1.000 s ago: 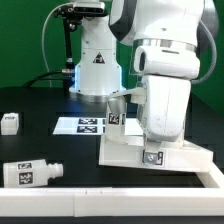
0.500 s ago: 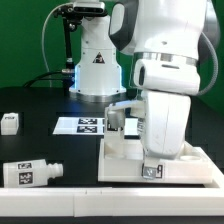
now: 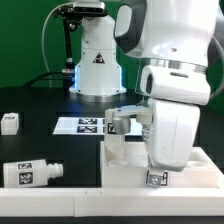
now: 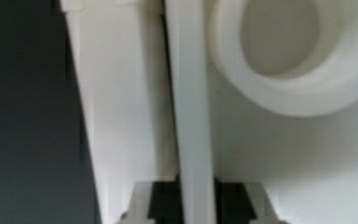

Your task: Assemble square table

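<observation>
The white square table top (image 3: 122,163) lies at the exterior view's lower right, with a tag on its front side. My gripper (image 3: 160,162) is over its near edge, mostly hidden by the hand's white body. In the wrist view my gripper (image 4: 194,202) is shut on the top's raised rim (image 4: 190,100), with a dark finger (image 4: 158,203) pressed on each side. A round hole (image 4: 309,50) of the top shows beside the rim. One tagged leg (image 3: 30,172) lies at the lower left. Another tagged part (image 3: 120,123) stands on the top's back left corner.
The marker board (image 3: 85,125) lies flat mid-table. A small tagged white piece (image 3: 9,122) sits at the far left. The long white border wall (image 3: 60,205) runs along the front. The robot base (image 3: 95,65) stands at the back.
The arm and the table top have moved nearer the front wall. The loose leg and small piece have not moved.
</observation>
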Robot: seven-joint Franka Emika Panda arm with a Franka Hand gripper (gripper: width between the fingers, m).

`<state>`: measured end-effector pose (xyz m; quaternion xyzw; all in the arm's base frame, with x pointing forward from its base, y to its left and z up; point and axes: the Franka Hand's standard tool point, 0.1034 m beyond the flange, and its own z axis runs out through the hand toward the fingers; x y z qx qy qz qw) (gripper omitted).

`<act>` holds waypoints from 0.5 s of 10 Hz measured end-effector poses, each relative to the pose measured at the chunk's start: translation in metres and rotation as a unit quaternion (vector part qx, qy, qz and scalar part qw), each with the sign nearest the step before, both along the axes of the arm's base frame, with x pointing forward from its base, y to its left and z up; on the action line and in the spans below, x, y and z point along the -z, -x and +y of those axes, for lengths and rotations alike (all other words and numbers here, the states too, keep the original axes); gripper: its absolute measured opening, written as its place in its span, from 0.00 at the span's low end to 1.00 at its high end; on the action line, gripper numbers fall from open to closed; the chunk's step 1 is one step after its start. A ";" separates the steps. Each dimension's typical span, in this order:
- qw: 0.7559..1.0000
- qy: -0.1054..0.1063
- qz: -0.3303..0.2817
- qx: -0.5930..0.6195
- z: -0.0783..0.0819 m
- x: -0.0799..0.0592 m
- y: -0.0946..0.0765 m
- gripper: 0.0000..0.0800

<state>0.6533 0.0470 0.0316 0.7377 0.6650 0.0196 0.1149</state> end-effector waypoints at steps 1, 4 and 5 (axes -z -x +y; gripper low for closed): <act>1.000 0.003 0.002 -0.001 0.000 -0.002 -0.002 0.07; 1.000 0.003 0.006 -0.009 -0.006 0.001 -0.003 0.07; 1.000 0.002 0.006 -0.005 -0.006 0.001 -0.002 0.07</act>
